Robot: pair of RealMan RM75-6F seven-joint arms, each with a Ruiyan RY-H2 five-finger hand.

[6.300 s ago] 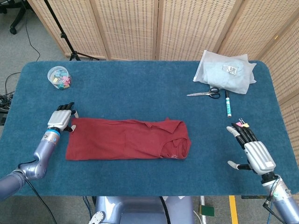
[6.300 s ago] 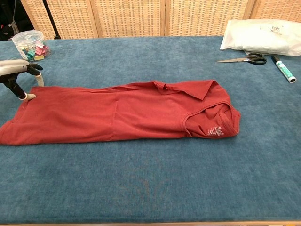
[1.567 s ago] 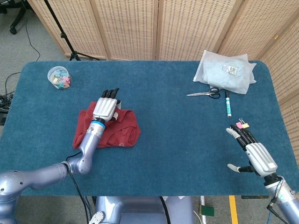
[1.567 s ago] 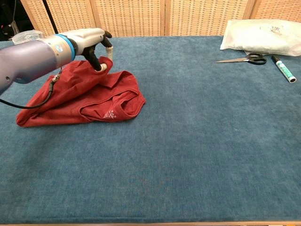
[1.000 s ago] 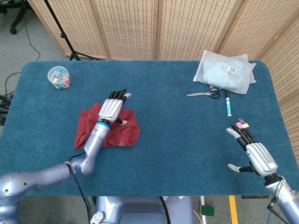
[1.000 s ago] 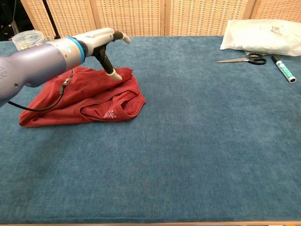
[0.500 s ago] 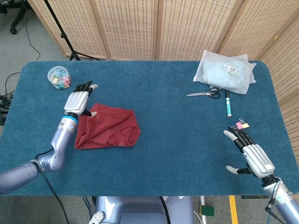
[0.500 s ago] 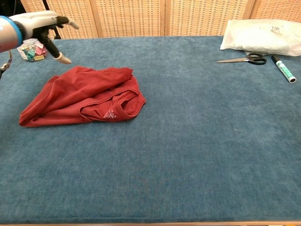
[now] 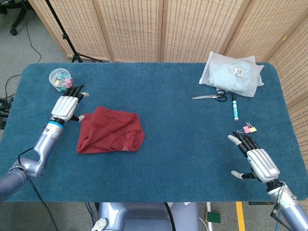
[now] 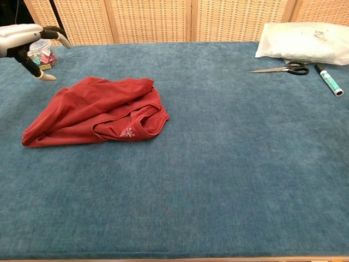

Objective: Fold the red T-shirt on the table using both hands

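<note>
Woven cane screens [image 9: 144,29] close off the back of the room, with grey floor, a stand leg and cables showing at the far left. Your working surface is the blue carpeted table [image 9: 183,125], which fills both views.

On its left half lies the red T-shirt [image 9: 110,130], bunched into a compact, roughly square bundle. Its edges are uneven, one corner is humped, and the neck opening with its printed label faces up at the front. Judgement: the folds are laid, but loosely, so you are at the tidy-and-finish stage rather than the start.

Your left hand [image 9: 66,107] hovers just beside the shirt's far-left corner. It holds nothing and its fingers are spread. In the chest view the thumb points down toward the table, not touching cloth as far as can be told. Your right hand [image 9: 256,160] sits well apart at the near right edge, palm down, fingers splayed and empty.

Next move, if the fold is to be squared: bring both hands to the bundle, press the raised corner flat and align the edges. Soft cloth will likely slide on itself, so pin one side while smoothing the other.

Smaller items at the far right: a white bagged garment [image 9: 233,73], scissors [image 9: 211,96], a marker [image 9: 235,108] and binder clips [image 9: 249,128]. A clear tub of clips [image 9: 60,79] stands at the far left, just beyond your left hand.
</note>
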